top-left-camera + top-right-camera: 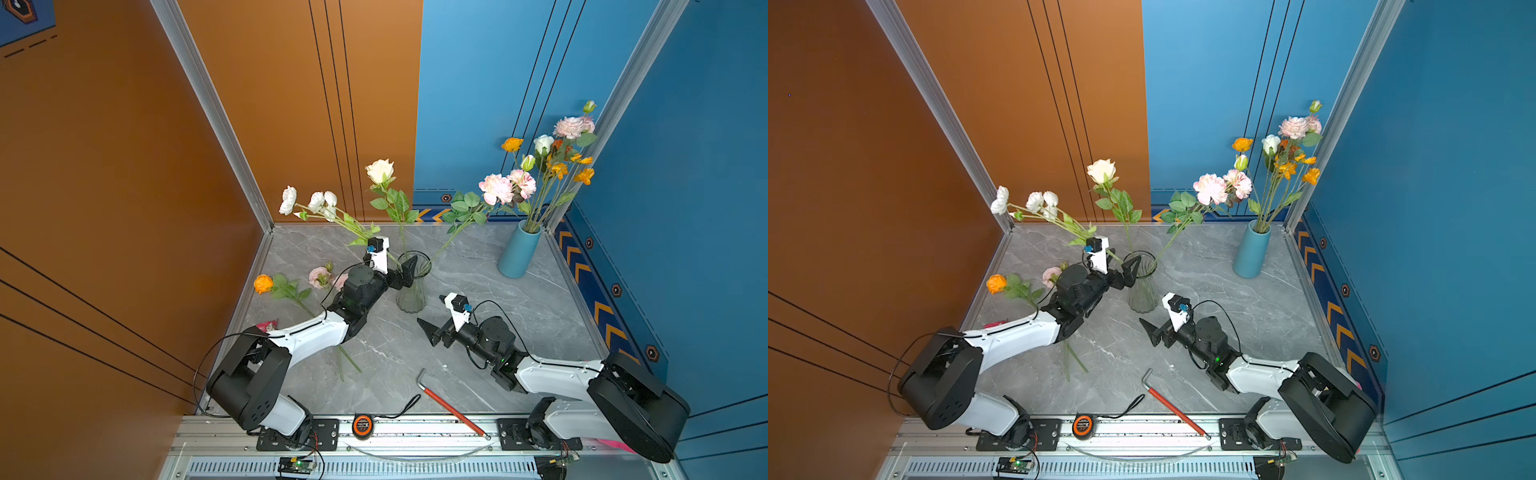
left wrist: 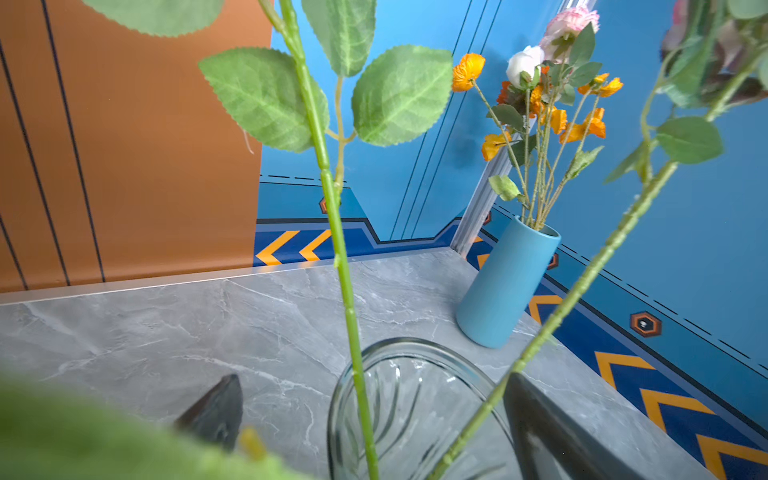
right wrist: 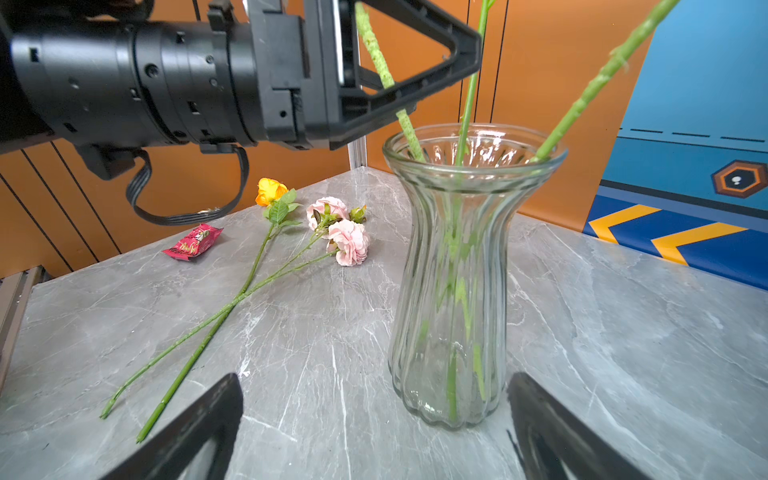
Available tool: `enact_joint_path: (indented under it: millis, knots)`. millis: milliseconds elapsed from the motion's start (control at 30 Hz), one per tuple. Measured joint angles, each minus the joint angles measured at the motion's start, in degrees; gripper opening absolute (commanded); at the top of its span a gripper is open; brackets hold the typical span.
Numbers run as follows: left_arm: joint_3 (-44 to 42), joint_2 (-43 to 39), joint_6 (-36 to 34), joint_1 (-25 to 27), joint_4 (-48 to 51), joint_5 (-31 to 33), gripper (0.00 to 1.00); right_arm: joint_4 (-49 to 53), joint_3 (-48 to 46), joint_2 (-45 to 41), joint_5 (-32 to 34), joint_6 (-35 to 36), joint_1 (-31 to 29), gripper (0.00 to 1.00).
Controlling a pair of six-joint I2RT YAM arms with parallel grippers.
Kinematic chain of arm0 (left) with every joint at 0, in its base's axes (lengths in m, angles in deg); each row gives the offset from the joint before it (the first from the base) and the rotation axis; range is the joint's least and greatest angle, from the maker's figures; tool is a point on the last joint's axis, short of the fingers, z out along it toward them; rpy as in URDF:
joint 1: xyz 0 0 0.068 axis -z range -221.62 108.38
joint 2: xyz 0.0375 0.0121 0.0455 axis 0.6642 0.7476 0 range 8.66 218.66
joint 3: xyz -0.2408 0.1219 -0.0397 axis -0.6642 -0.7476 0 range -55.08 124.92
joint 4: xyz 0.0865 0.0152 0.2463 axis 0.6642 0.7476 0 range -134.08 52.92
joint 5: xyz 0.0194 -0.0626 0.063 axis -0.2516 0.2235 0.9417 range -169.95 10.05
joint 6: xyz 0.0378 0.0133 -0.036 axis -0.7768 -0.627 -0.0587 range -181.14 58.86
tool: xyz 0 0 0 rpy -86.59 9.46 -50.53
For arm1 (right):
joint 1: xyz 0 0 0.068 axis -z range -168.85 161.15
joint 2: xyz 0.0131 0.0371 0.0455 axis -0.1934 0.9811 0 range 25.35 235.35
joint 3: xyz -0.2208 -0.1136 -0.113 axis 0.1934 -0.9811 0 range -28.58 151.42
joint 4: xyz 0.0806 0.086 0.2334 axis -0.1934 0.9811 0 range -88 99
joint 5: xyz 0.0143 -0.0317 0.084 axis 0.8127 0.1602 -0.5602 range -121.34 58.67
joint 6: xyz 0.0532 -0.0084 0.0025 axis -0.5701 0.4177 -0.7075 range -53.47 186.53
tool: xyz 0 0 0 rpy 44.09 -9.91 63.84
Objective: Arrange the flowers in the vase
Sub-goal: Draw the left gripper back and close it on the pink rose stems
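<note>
1. The left gripper [image 1: 409,272] is at the rim of the glass vase [image 1: 412,297]. Its jaws are spread wide, and the stem of the white flowers [image 1: 316,202] passes between them, not pinched.
2. The right gripper [image 1: 429,332] has its jaws spread and empty, in front of the vase.
3. The orange flower [image 1: 263,284] and the pink flower [image 1: 319,277] lie near the left edge of the table [image 1: 478,374].

Both arms reach inward, left claw [image 1: 408,272] and right claw [image 1: 428,332] each spread wide.

My grey marble table [image 1: 552,299] carried a glass vase [image 1: 412,291] upright near its middle and a blue vase [image 1: 518,253] in the far right corner. An orange flower [image 1: 263,284] and a pink spray [image 1: 320,277] lay flat at the left, their stems crossing, with a red wrapper [image 1: 266,325] nearby. My red-handled hex key [image 1: 449,405] lay by the front edge.
</note>
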Motion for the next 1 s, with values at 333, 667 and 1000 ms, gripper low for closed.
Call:
enact_joint_path:
  millis: [333,667,1000]
  knots:
    - [-1.4,-6.2,0.0,-1.8,11.4,-7.6,0.98,0.0,0.0,0.0,-0.2,-0.4,0.0,1.00]
    - [-3.8,-17.4,-3.3,-3.8,30.4,-9.2,0.98,1.0,0.0,-1.3,-0.1,0.8,-1.8,1.00]
    - [-10.3,-20.7,-0.5,-4.9,47.2,5.4,0.98,1.3,0.0,0.2,-0.1,1.8,-3.4,1.00]
